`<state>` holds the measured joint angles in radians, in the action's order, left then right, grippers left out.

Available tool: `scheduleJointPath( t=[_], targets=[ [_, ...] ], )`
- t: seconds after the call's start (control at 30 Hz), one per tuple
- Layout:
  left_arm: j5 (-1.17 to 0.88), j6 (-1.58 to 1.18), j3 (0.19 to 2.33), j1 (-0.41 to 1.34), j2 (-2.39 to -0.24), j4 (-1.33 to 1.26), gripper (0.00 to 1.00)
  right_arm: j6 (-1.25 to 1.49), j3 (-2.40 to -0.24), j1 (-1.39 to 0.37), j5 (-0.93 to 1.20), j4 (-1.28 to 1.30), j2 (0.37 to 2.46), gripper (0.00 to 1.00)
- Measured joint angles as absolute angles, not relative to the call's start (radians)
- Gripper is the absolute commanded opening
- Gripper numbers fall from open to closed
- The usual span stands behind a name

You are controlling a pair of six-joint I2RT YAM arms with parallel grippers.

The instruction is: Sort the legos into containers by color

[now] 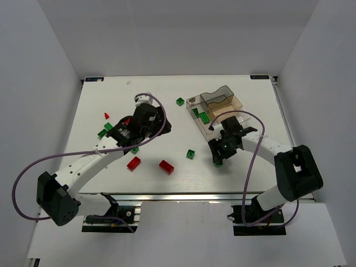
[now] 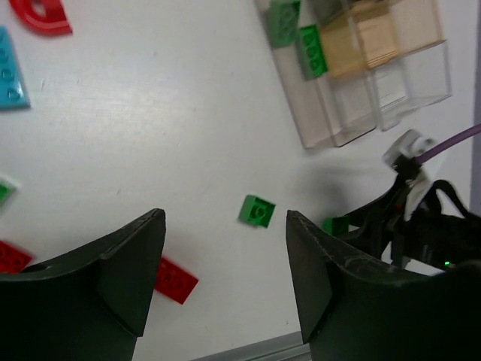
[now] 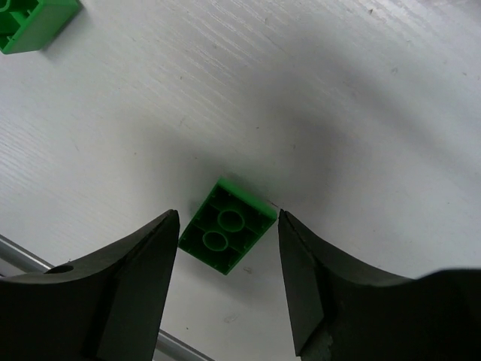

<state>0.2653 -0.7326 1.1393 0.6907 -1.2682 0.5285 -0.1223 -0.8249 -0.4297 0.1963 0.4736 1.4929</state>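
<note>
My right gripper (image 1: 218, 157) is open and low over the table, its jaws on either side of an upside-down green lego (image 3: 228, 235), not closed on it. My left gripper (image 1: 156, 119) is open and empty, held above the table's middle (image 2: 225, 218). The clear brownish tray (image 1: 240, 103) stands at the back right, and two green legos (image 1: 204, 118) lie in its long narrow section; they also show in the left wrist view (image 2: 312, 51). A loose green lego (image 1: 191, 154) lies left of my right gripper and shows in the right wrist view (image 3: 30, 22).
Two red legos (image 1: 133, 162) (image 1: 166, 166) lie near the front edge. Green legos (image 1: 108, 127) (image 1: 180, 101) and a small red piece (image 1: 106, 115) lie to the left and at the back. A cyan lego (image 2: 9, 71) shows in the left wrist view.
</note>
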Motion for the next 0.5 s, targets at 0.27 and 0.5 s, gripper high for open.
scheduleJointPath(
  t=[0.27,0.5],
  targets=[
    [0.25,-0.82,0.986,0.702,-1.232,0.554,0.76,-0.103,-0.824,-0.448,0.165,0.46,1.532,0.37],
    [0.165,-0.788,0.994,0.704,-1.299,0.543,0.97,-0.138,-0.824,-0.447,0.176,0.461,1.521,0.06]
  ],
)
